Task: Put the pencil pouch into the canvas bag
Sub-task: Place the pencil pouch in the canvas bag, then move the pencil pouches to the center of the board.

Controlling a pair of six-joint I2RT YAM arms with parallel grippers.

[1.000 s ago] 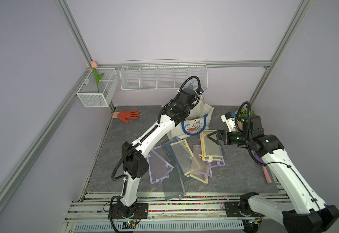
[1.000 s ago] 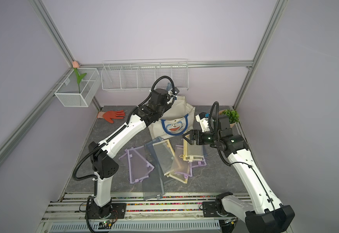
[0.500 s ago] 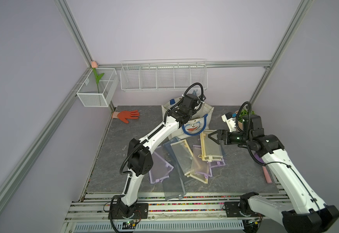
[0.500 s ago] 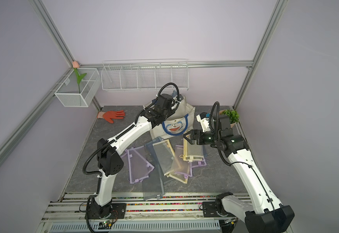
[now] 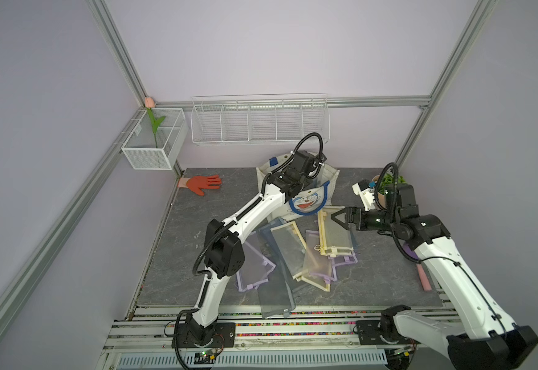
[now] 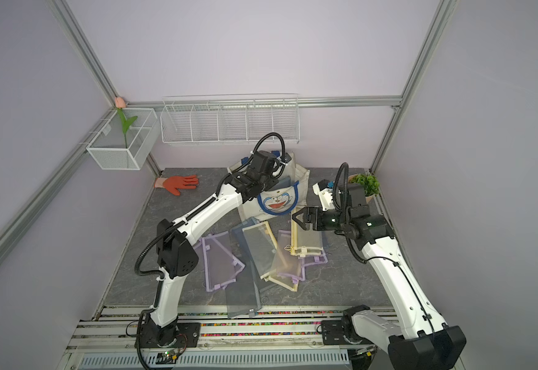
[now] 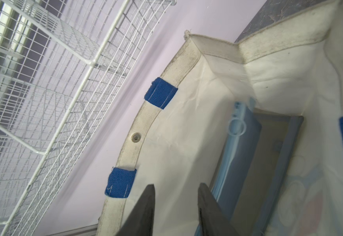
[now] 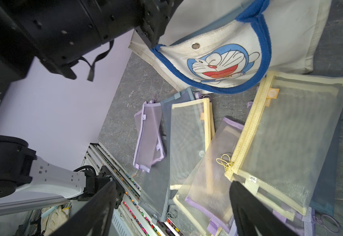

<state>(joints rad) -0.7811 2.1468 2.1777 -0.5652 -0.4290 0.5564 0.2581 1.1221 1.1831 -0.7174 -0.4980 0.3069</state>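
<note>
The cream canvas bag (image 5: 330, 181) with blue handles and a cartoon cat face stands at the back of the table, also in a top view (image 6: 301, 179). My left gripper (image 7: 176, 184) reaches into its mouth, open, with nothing between the fingers. A blue-grey pencil pouch (image 7: 246, 155) lies inside the bag against its wall (image 7: 187, 132), apart from the fingers, and shows in a top view (image 6: 285, 182). My right gripper (image 5: 338, 219) hovers open over a yellow mesh pouch (image 8: 289, 132) in front of the bag (image 8: 289, 40).
Several more mesh pouches, purple, grey and yellow (image 5: 293, 246), overlap in a pile mid-table, one grey pouch (image 5: 275, 298) reaching the front rail. An orange glove (image 5: 202, 184) lies back left, a potted plant (image 5: 389, 181) back right, a pink bar (image 5: 423, 277) at the right edge. Wire baskets (image 5: 258, 123) hang on the wall.
My left gripper has come down into the bag's mouth and its jaws have parted, leaving the blue-grey pouch lying free inside. The right arm has not moved.
</note>
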